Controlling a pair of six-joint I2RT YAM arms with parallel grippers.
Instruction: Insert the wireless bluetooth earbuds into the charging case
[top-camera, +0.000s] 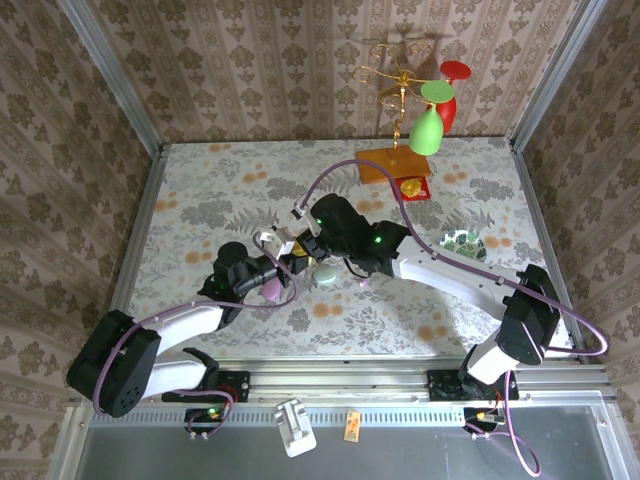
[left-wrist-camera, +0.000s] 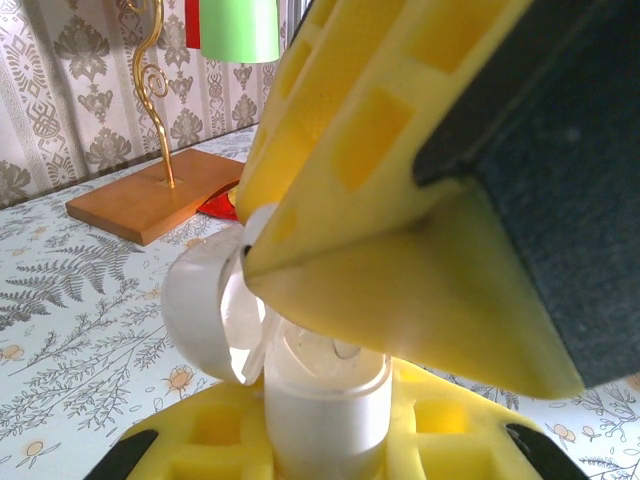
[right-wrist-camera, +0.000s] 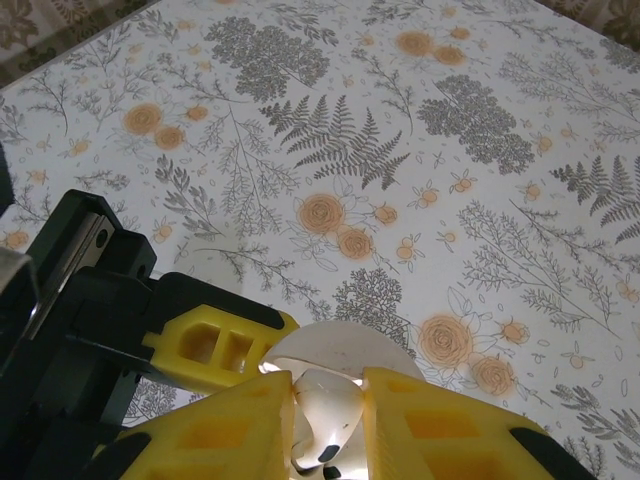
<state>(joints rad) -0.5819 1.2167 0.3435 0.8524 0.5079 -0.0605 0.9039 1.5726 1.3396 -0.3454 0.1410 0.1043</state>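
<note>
Two tools meet over the middle of the flowered tabletop (top-camera: 200, 190). The left tool (left-wrist-camera: 325, 445) is clamped tight around the body of a white charging case (left-wrist-camera: 325, 400), holding it upright with its round lid (left-wrist-camera: 198, 305) standing open to one side. A pale shape shows inside the open well, but the yellow finger above hides too much of it to name. The right tool (right-wrist-camera: 328, 382) is pinched nearly closed on a whitish earbud (right-wrist-camera: 322, 425) with a dark spot near its lower end. The earbud sits right at the mouth of the open case; I cannot tell whether it touches the well.

Two more oval containers lie on the tabletop just beside the tools: a mint case (top-camera: 327, 272), closed, and a lilac case (top-camera: 272, 289). Farther back an orange wooden base (top-camera: 392, 166) carries a gold wire stand (top-camera: 400, 75) hung with a green and a red goblet. A red and gold tag (top-camera: 412, 186) lies by the base, its marks too small to read.
</note>
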